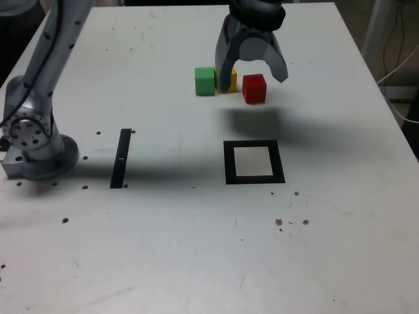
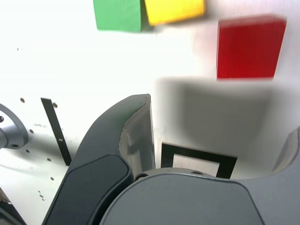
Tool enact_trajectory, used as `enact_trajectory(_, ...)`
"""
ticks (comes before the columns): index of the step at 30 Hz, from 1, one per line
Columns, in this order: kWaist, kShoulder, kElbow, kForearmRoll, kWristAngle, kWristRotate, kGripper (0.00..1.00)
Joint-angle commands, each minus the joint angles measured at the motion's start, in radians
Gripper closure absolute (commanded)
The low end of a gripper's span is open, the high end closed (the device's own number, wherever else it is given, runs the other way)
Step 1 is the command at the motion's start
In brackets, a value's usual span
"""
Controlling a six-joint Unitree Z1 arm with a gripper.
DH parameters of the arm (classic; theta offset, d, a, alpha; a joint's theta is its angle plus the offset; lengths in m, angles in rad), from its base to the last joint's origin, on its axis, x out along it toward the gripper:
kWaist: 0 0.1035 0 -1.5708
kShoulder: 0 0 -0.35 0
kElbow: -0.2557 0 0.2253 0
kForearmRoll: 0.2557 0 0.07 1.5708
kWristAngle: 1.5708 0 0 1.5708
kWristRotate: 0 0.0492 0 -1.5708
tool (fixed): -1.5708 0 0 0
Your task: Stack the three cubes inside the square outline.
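Hiding much of yellow cube (image 1: 230,78): open tool (image 1: 253,70) hangs empty.

Wrist view: pincer (image 2: 220,140) wide open, dark grey jaws framing the white bench (image 2: 70,61), nothing held. Green cube (image 2: 118,14) and yellow cube (image 2: 174,10) sat touching side by side, red cube (image 2: 251,47) apart from them, blurred. Black square outline (image 2: 199,157) partly hidden behind the pincer body. Narrow black strip (image 2: 56,131) and arm base (image 2: 10,131) at the edge.
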Motion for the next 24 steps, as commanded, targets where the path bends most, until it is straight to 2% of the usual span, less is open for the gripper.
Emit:
enact_trajectory(1, 0.008, 0.015, -0.019, 0.006, 0.002, 0.006, 0.01)
enact_trajectory(11, 0.052, 0.085, -0.072, 0.006, -0.002, 0.035, 0.01)
enact_trajectory(24, 0.058, 0.144, -0.106, 0.002, -0.009, 0.044, 0.02)
